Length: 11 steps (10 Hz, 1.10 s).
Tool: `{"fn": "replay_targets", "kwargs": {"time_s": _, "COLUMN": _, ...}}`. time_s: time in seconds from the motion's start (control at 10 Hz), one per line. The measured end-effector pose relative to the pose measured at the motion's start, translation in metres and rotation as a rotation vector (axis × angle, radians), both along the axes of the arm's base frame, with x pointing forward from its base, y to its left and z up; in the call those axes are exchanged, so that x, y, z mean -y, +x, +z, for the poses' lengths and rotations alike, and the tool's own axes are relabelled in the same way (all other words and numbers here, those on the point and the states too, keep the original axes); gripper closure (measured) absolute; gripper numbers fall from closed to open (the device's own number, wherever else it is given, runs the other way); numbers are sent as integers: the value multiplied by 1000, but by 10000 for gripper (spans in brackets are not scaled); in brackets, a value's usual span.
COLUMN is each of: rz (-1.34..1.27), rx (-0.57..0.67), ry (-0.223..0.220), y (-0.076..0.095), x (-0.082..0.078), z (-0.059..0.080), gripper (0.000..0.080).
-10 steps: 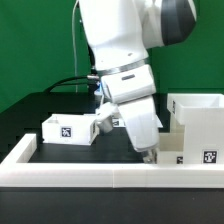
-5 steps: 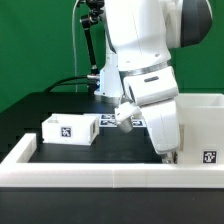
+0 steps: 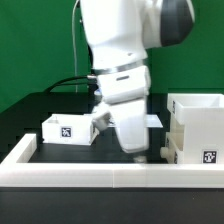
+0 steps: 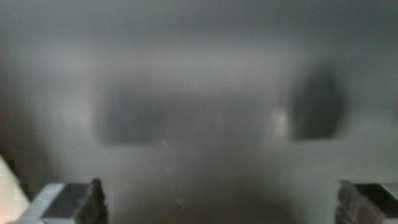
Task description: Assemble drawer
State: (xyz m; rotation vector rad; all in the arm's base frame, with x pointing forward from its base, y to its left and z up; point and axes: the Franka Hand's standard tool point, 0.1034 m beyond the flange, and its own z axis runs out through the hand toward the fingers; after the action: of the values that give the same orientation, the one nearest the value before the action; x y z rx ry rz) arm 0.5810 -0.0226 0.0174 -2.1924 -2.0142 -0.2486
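drawer tray [image 3: 68,128] sits loose on the black tabletop [image 3: 70,152], well off to the claw's side toward the exterior view's left, and nothing is gripping it! the claw [image 3: 140,151] hangs low over bare tabletop, between that tray and the bigger drawer housing [image 3: 197,122], which stands just beside the claw toward the exterior view's right. the wrist view is a blur, but the 2 fingertips [image 4: 71,200] show at the far edges with only dark surface between them, so the claw is spread wide and carrying nothing.

progress call: about halfway, i'd say. tray and housing are well apart, so the tray is not yet slid in, and the grab, the carry and the insertion are all left to do. another drawer already sits inside the housing, just pushed in.

orientation now: the tray lies flat, its long axis running across the exterior view, roughly along the line from it to the claw, with a tagged long face turned toward the camera. which end is its front, can't tell. the housing stands upright, tagged wall toward the camera too, and its open side looks to face up and toward the claw, though that's my judgement. behind the claw the marker board [image 3: 153,121] peeks out flat, and in front of the claw runs a white rail [image 3: 90,176].
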Motion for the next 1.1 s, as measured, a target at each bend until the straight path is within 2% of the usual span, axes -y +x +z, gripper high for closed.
{"fn": "replay_targets", "kwargs": {"time_s": 0.1, "rz": -23, "rx": -4, "ry": -2, "y": -2, "x": 13, "z": 0, "gripper": 150}}
{"fn": "replay_targets", "kwargs": {"time_s": 0.3, "rz": -55, "rx": -9, "ry": -15, "y": -19, "x": 39, "z": 8, "gripper": 150}}
{"fn": "replay_targets", "kwargs": {"time_s": 0.6, "rz": -80, "rx": -4, "ry": -56, "y": -65, "x": 72, "z": 35, "gripper": 150}}
{"fn": "replay_targets", "kwargs": {"time_s": 0.7, "rz": -62, "rx": 0, "ry": -64, "y": -78, "x": 82, "z": 38, "gripper": 150}}
{"fn": "replay_targets", "kwargs": {"time_s": 0.8, "rz": -74, "rx": -5, "ry": -66, "y": -85, "x": 84, "z": 37, "gripper": 150}}
{"fn": "replay_targets", "kwargs": {"time_s": 1.1, "rz": -187, "rx": -30, "ry": -60, "y": -85, "x": 83, "z": 35, "gripper": 150}}
